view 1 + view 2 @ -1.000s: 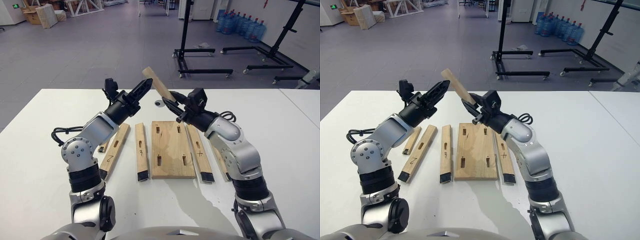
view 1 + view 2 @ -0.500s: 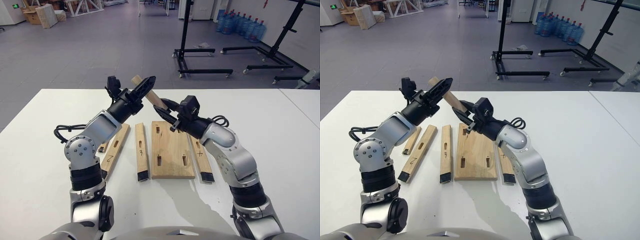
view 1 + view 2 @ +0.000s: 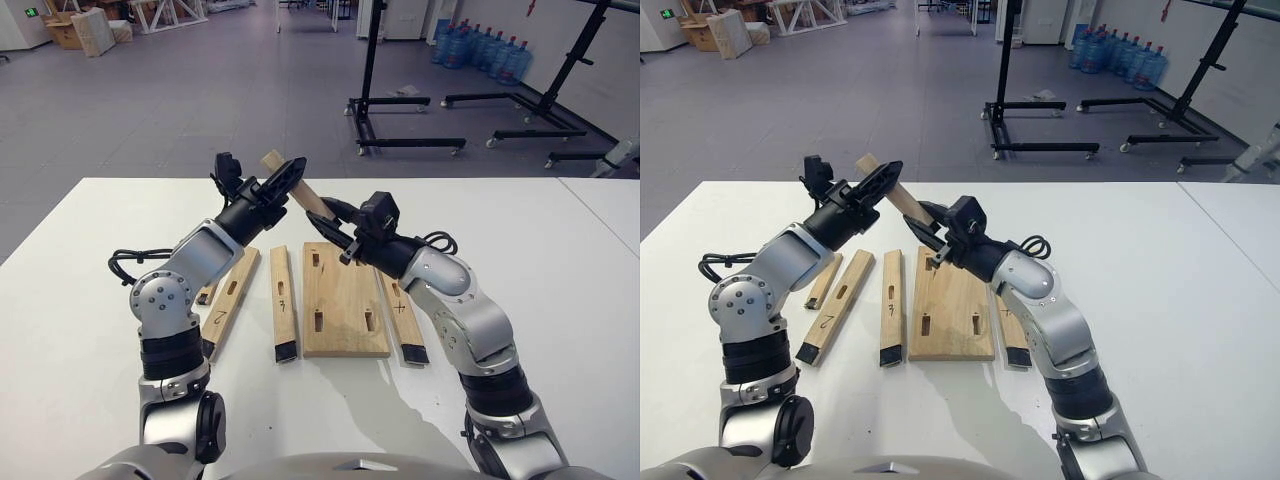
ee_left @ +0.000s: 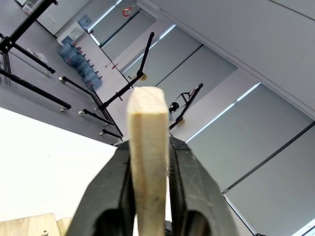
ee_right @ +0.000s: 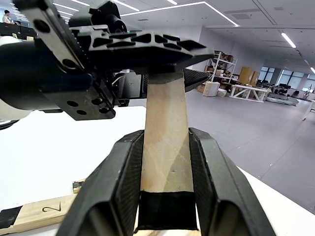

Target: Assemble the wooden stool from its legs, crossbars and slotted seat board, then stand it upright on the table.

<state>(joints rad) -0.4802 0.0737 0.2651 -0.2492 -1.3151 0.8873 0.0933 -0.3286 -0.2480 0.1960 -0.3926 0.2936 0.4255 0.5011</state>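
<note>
2 holds: left end effector [image 3: 296,168], right end effector [image 3: 330,208] clamp 1 crossbar [image 4: 146,142] | seat board [image 3: 345,300] flat nearby

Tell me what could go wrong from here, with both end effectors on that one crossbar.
1. The left end effector and the right end effector are both shut on the crossbar, held tilted in the air; uneven arm motion could twist it or make it slip.
2. The seat board and loose legs lie close under the arms; a dropped crossbar could knock them out of place.
</note>
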